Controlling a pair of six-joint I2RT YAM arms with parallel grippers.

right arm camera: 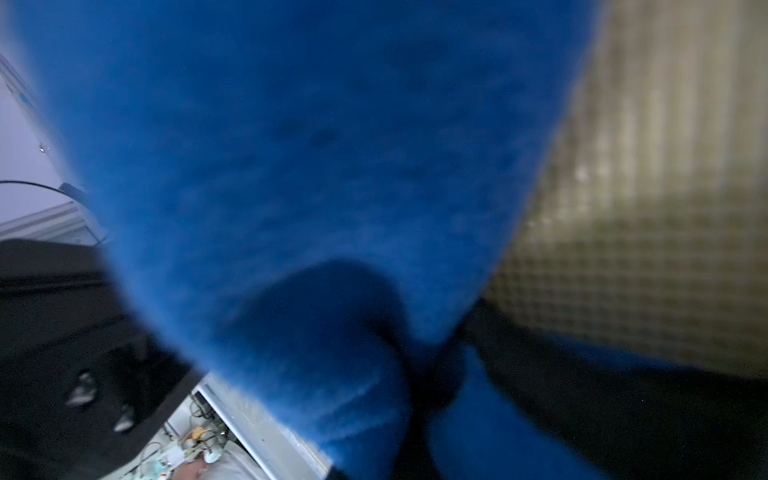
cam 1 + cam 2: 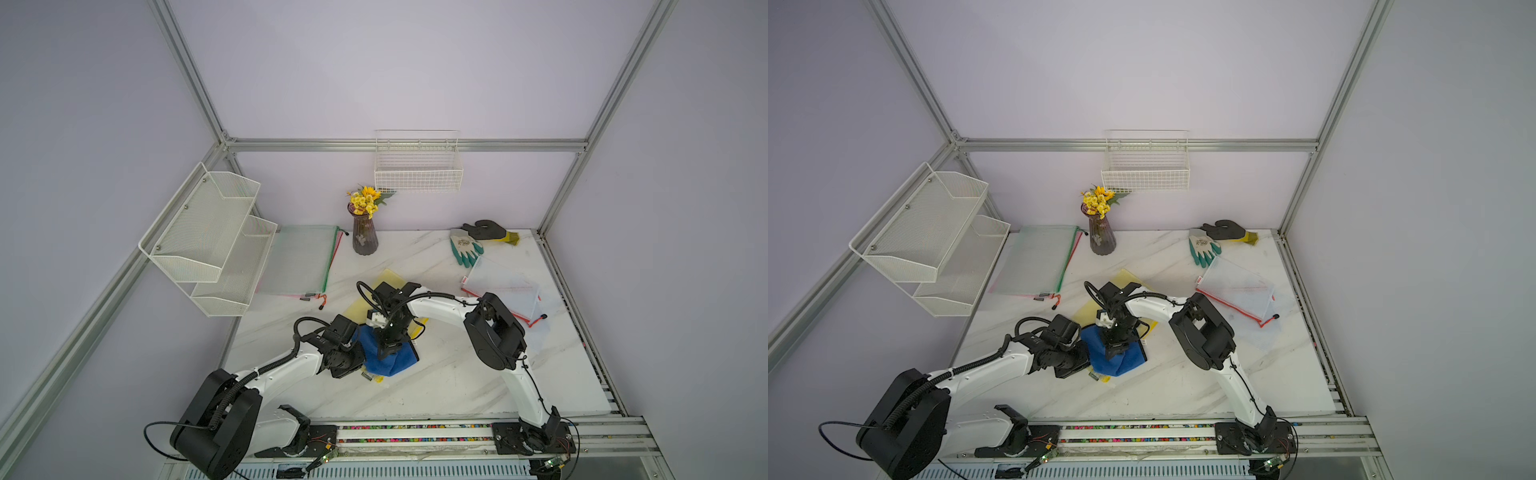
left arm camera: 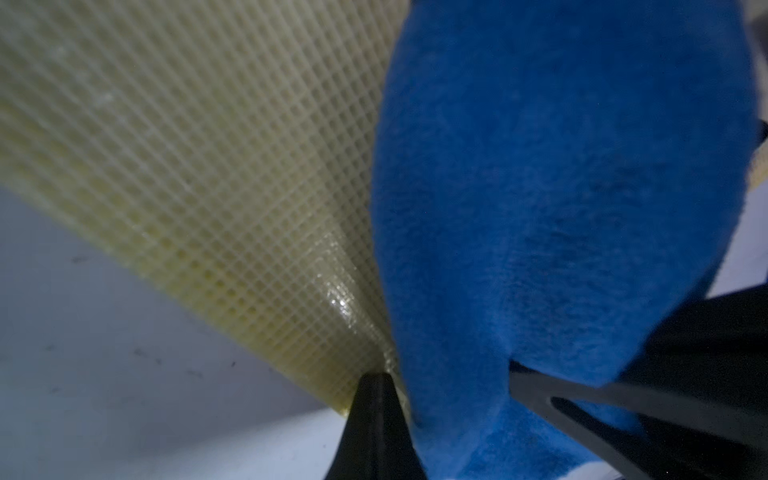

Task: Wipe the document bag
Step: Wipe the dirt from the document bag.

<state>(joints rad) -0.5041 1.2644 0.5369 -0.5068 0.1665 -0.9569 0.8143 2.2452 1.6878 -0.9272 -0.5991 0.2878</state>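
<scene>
Left arm (image 2: 282,370) reaches forward and low from the near-left base. Right arm (image 2: 440,305) folds at its raised elbow back toward centre. Left gripper (image 3: 442,374): jaws closed. Right gripper (image 2: 383,353): pointing down, pinched on blue cloth (image 2: 395,363), just beside the left.

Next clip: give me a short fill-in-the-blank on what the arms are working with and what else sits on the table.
1. The right pincer is shut on a ___ cloth.
2. That cloth lies on a mesh document bag coloured ___.
3. Near the far right corner of the table lie two ___.
4. The vase by the back wall holds yellow ___.

Missing words: blue; yellow; gloves; flowers.
</scene>
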